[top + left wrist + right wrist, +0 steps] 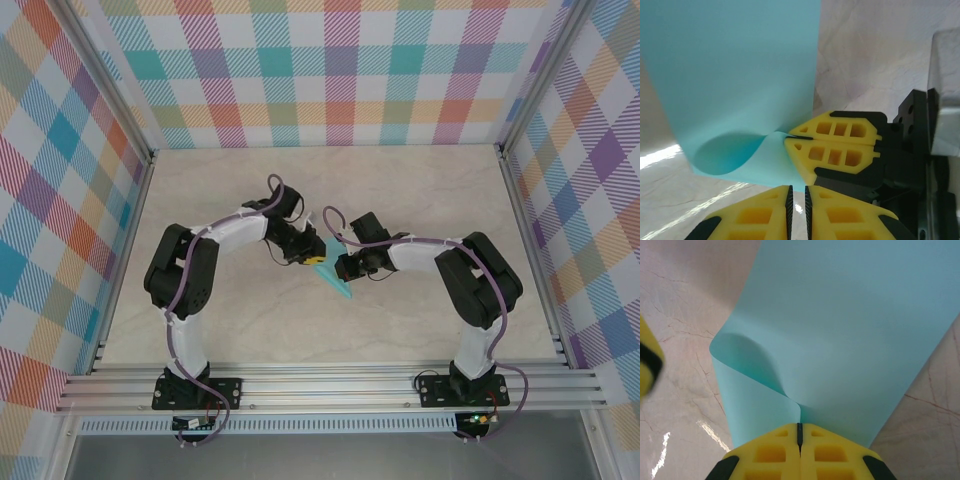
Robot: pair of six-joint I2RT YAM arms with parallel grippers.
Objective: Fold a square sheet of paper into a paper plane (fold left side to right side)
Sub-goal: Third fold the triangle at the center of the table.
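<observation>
Turquoise paper point(338, 283) hangs curled at mid-frame, pinched at its bend by the right gripper point(800, 426) — the left gripper point(797, 190), jaws nearly together just above, may or may not grip it; a stray tug could pull it free or crease it crooked.

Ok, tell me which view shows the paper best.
Right wrist: the paper spreads wide, with both side edges, the curled fold and the pinch in the right gripper plain. Left wrist shows less of its width, with the same pinch. The top view gives a small turquoise sliver between the arms.
</observation>
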